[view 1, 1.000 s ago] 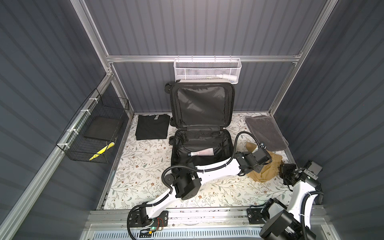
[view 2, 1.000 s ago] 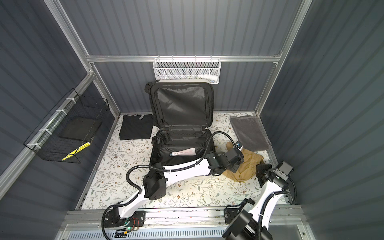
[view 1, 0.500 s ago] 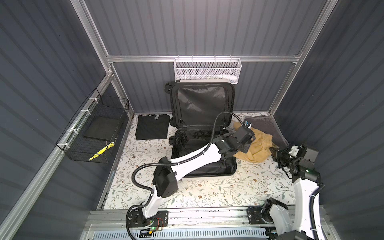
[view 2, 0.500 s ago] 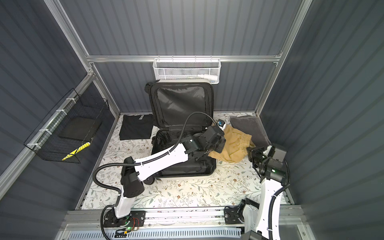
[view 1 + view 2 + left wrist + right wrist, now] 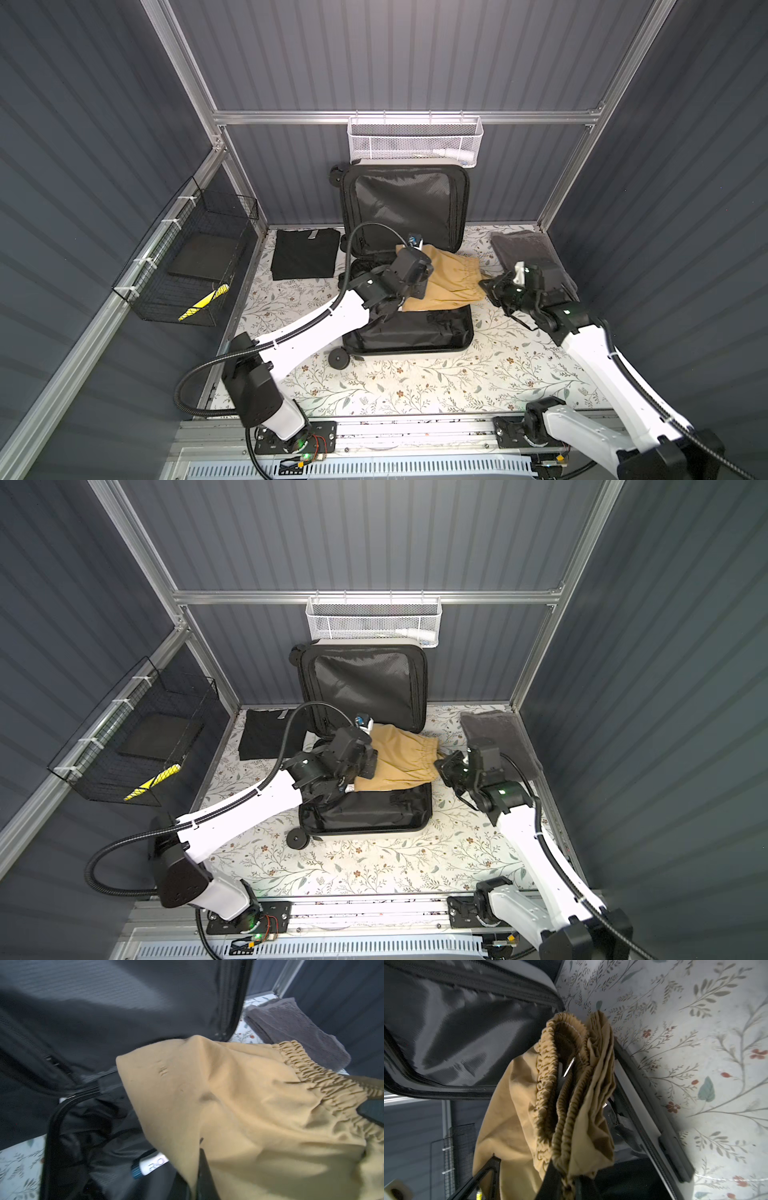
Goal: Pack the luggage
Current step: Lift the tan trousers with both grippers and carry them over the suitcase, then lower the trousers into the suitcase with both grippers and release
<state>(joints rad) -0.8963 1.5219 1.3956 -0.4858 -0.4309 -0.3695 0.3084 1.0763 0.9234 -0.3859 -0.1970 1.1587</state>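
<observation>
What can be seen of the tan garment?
The tan garment is soft, wrinkled cloth with a gathered elastic waistband, likely shorts. It hangs stretched between the left gripper and right gripper, both jaws shut on it, the right at the waistband. It spans the far right part of the open luggage, overhanging its right edge.

left arm (image 5: pixel 316 328): reaches from its near base out toward the middle, long white link sloping upward, wrist bent at the end
left gripper (image 5: pixel 420 284): jaws closed, pinching the left side of a tan garment (image 5: pixel 453 278); the left wrist view shows one dark finger (image 5: pixel 204 1169) with fabric draped over it
right arm (image 5: pixel 594 353): rises from its near base and leans inward
right gripper (image 5: pixel 487 286): points toward the left gripper, jaws closed on the gathered waistband; in the right wrist view the band sits between its fingers (image 5: pixel 550 1180)
The two grippers stand apart, garment spanning between them
</observation>
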